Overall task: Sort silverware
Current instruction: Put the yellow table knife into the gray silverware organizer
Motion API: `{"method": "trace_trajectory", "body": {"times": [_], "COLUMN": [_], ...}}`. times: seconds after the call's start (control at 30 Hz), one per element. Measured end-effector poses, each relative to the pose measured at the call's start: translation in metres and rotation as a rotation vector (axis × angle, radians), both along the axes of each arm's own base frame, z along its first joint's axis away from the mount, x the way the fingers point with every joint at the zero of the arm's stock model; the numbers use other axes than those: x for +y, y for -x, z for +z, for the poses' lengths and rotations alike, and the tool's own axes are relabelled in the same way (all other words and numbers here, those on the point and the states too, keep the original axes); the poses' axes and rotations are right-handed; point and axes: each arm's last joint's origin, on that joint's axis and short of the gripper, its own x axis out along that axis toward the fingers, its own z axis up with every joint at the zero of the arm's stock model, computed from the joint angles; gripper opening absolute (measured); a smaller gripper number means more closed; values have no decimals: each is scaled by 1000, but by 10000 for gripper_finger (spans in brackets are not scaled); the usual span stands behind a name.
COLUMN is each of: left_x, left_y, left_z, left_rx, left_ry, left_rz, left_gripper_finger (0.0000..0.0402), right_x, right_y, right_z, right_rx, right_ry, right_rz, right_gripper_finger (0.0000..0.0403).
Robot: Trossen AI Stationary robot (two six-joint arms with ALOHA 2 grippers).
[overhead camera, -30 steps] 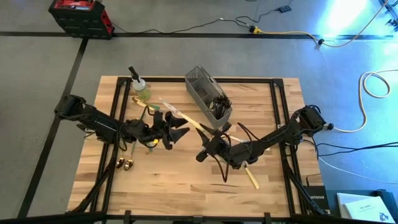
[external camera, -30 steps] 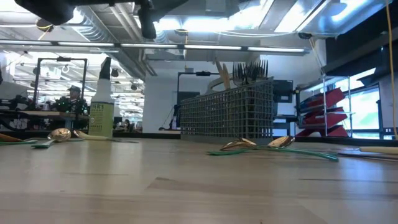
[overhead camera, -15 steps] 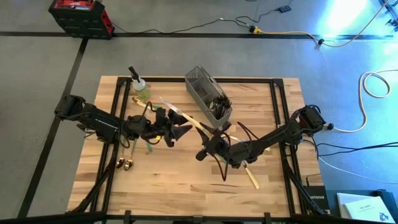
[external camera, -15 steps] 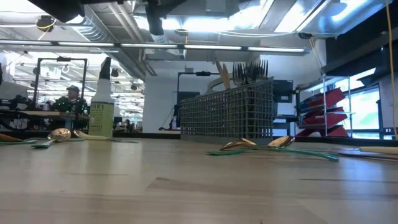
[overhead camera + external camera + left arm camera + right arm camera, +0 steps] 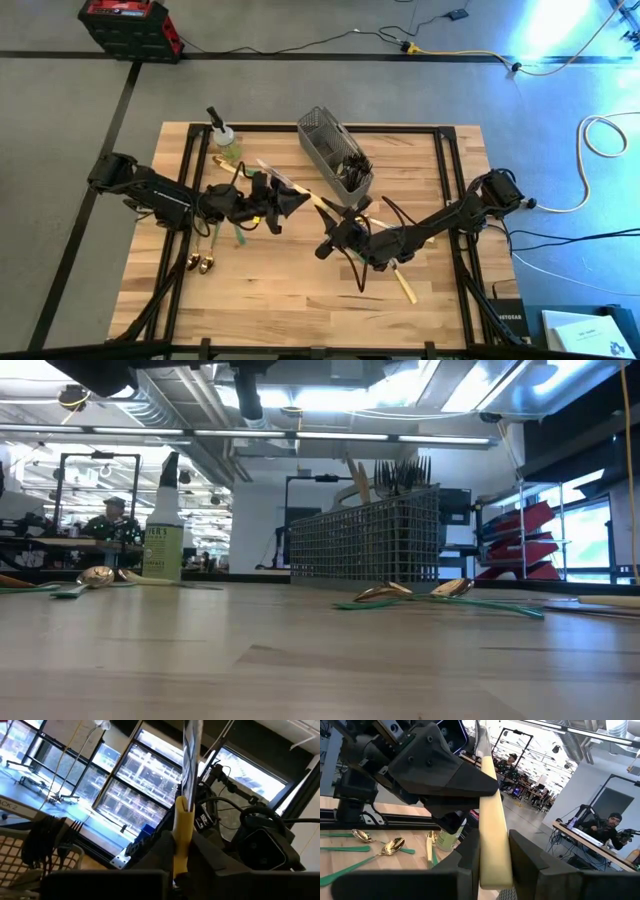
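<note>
1. Cream-handled knife, stiff, light and slick, bridges my two tools above mid-desk; right tool is clamped on its handle.
2. Left tool has closed on the far end; a firm pinch on the flat sides suits it best.
3. Other silverware lies on the desk; more stands in the wire caddy.

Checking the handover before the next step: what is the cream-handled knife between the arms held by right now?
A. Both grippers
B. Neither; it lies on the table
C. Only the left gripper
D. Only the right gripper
A: the right gripper clamps the cream-handled knife, and the left gripper has shut on its other end.
</note>
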Motion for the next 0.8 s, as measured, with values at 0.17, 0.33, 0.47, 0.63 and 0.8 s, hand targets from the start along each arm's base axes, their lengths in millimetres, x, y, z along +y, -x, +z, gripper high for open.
{"method": "trace_trajectory", "body": {"times": [0.17, 0.33, 0.47, 0.63, 0.8], "left_x": [0, 0, 0, 6, 17], "left_y": [1, 1, 1, 0, -2], "left_z": [1, 2, 3, 2, -2], "left_rx": [-11, -14, -10, 9, 59], "left_ry": [-30, -47, -92, -136, -161], "left_rz": [9, 12, 26, 34, 46], "left_gripper_finger": [15, 15, 15, 14, 14], "right_x": [1, 1, 6, 16, 33], "right_y": [0, 1, 4, 12, 22], "right_z": [1, 0, 0, 4, 10], "right_rx": [-3, 0, 13, -33, -70], "right_ry": [0, -2, 0, -38, -59], "right_rz": [13, 7, -45, -110, -76], "right_gripper_finger": [57, 110, 236, 339, 337]}}
